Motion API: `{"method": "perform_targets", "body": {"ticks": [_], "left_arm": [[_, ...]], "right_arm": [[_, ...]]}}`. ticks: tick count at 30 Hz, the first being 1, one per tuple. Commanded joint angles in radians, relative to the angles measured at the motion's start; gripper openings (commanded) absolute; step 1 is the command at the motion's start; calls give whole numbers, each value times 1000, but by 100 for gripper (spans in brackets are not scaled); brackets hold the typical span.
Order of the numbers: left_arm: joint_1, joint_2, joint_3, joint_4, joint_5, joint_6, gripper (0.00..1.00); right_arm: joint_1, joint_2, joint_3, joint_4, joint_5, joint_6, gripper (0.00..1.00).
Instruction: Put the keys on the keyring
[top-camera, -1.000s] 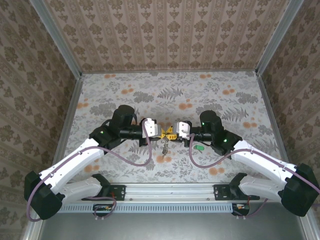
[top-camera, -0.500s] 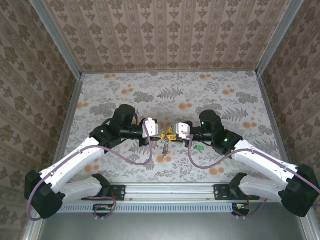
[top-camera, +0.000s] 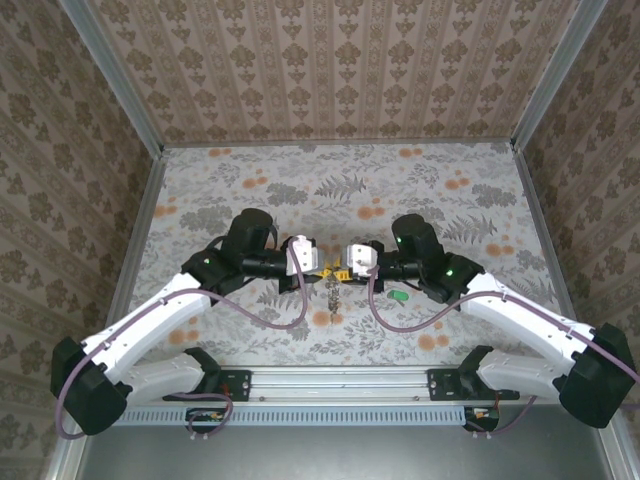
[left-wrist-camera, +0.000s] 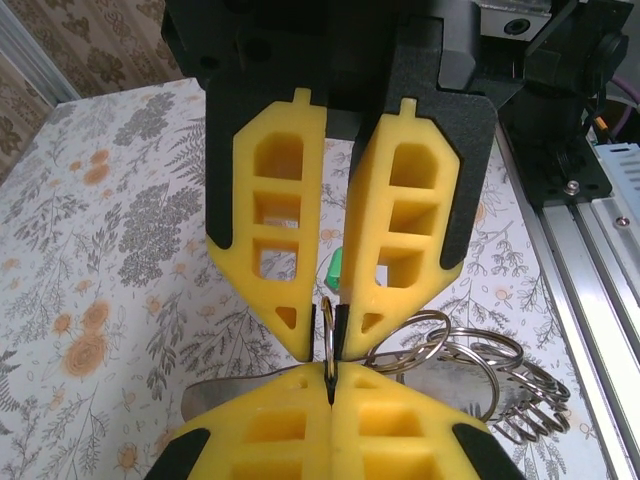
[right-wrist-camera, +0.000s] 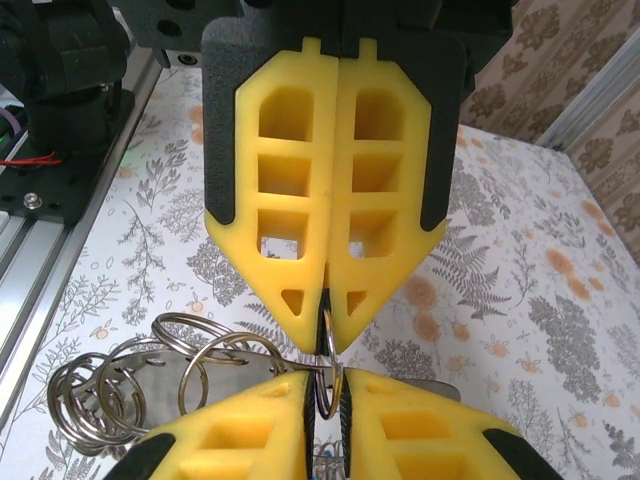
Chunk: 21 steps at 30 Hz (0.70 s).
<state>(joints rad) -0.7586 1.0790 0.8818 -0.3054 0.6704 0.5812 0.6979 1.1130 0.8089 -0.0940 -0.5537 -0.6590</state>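
So the left gripper (left-wrist-camera: 330, 385) is clamping and the right gripper (right-wrist-camera: 328, 392) is still open around the keyring (left-wrist-camera: 327, 315) tip-to-tip, mid-frame, with its loops dangling just below.

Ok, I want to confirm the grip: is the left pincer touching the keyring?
Touching. In the right wrist view the left pincer is shut on the keyring, its tips pinching the thin wire with no gap showing.
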Motion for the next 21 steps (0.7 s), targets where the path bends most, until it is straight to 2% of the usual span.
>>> {"method": "perform_targets", "body": {"ticks": [1, 6, 8, 11, 13, 14, 16, 21], "left_arm": [[-5, 6, 46, 5, 43, 15, 0], [-5, 22, 54, -12, 33, 11, 0], [-5, 28, 56, -16, 26, 6, 0], [-3, 32, 62, -17, 25, -1, 0], [-1, 22, 60, 11, 15, -31, 0], [2, 14, 55, 32, 7, -50, 6], [9, -12, 37, 78, 1, -84, 24], [17, -77, -16, 177, -52, -123, 43]], "right_arm": [[8, 7, 36, -31, 9, -15, 18], [10, 8, 43, -50, 19, -17, 13], [11, 11, 50, -71, 17, -26, 0], [11, 21, 76, -121, 4, -28, 0], [7, 13, 62, -87, 12, 18, 0], [1, 1, 45, -48, 7, 48, 0], [-21, -40, -13, 89, 3, 150, 0], [-111, -141, -147, 342, -44, 371, 0]]}}
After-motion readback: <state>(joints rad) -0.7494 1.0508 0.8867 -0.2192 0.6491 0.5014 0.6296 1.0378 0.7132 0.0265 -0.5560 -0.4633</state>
